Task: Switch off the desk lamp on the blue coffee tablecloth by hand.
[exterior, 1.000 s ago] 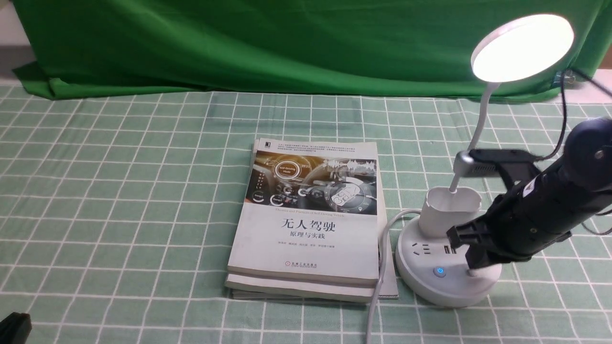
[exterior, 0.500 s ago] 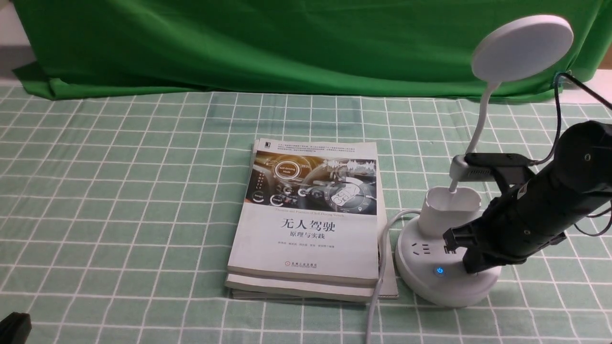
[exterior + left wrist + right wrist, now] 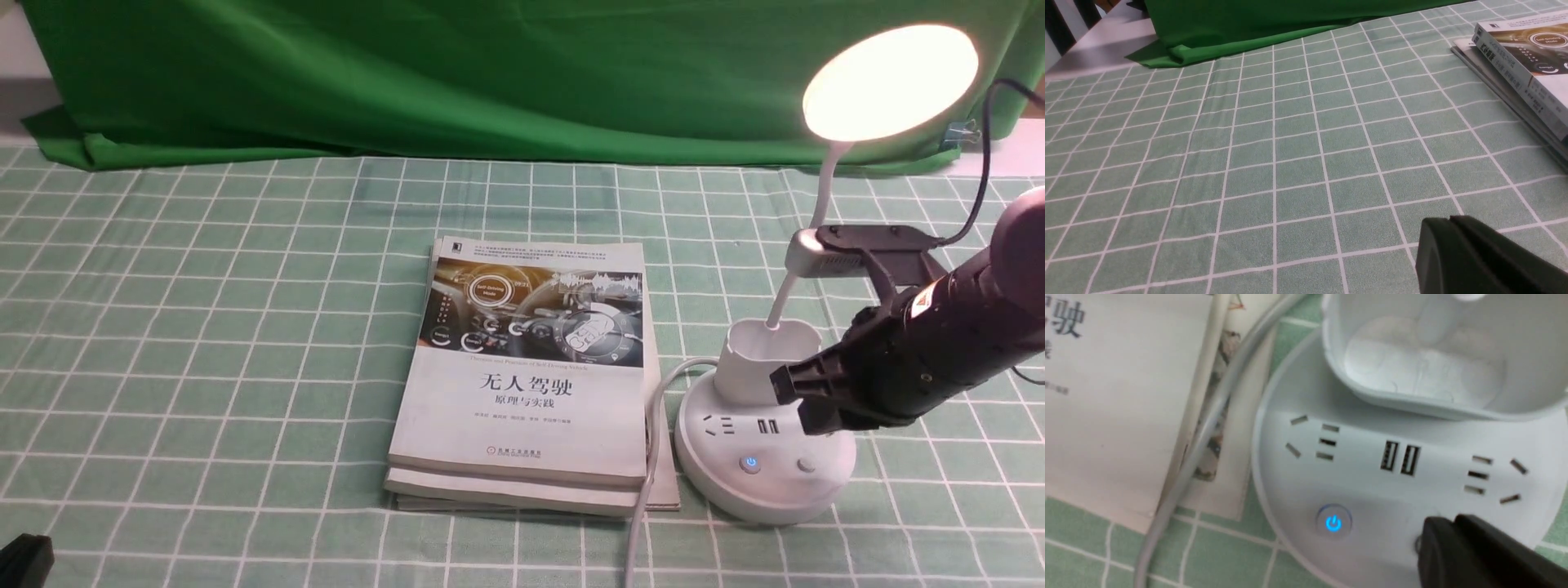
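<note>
The white desk lamp stands at the right of the mint-green grid tablecloth (image 3: 245, 327). Its disc head (image 3: 891, 80) glows warm yellow. Its round base (image 3: 718, 482) carries a blue-lit power button (image 3: 750, 464) and a plain second button (image 3: 807, 465). My right gripper (image 3: 796, 404) is shut and empty, hovering just above the base beside the cup holder (image 3: 759, 359). In the right wrist view its shut tip (image 3: 1447, 524) hangs over the second button, next to the blue button (image 3: 1333, 523). My left gripper (image 3: 1447, 222) is shut and empty, low over the cloth at the near left (image 3: 24, 559).
A stack of books (image 3: 531, 367) lies left of the lamp base, and it also shows in the left wrist view (image 3: 1527, 61). The lamp's white cable (image 3: 649, 457) runs between books and base towards the front edge. A dark green backdrop cloth (image 3: 449, 73) hangs behind.
The lamp glowed white with my right gripper down on the second button, went dark half a second ago, and now glows warm yellow. My right gripper has lifted off the base.
</note>
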`<action>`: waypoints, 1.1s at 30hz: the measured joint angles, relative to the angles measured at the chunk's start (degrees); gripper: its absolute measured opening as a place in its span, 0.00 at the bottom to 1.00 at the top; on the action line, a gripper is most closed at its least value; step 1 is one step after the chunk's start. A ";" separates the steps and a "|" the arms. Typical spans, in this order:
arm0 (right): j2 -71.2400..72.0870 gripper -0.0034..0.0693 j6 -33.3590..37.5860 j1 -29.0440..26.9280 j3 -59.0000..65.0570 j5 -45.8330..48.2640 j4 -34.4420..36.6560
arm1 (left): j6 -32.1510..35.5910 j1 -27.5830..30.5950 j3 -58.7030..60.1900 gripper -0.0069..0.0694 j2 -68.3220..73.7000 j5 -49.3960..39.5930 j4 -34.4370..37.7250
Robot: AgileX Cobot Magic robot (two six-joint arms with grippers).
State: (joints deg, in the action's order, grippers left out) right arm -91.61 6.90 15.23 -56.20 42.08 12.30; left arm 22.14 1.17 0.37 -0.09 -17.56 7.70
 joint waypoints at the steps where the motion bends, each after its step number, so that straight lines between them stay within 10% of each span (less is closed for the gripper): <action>1: -0.18 0.10 0.08 0.00 0.00 0.15 0.00 | 0.00 0.00 0.00 0.09 0.00 0.00 0.00; 18: -4.84 0.10 0.23 0.00 -0.06 -1.40 0.11 | 0.00 0.00 0.00 0.09 0.00 0.00 0.00; 33: 26.00 0.11 -1.82 0.00 14.56 -1.75 0.05 | 0.00 0.00 0.00 0.09 0.00 0.00 0.00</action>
State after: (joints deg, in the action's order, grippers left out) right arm -65.61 5.09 15.23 -41.64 40.34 12.35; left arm 22.14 1.17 0.37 -0.09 -17.56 7.70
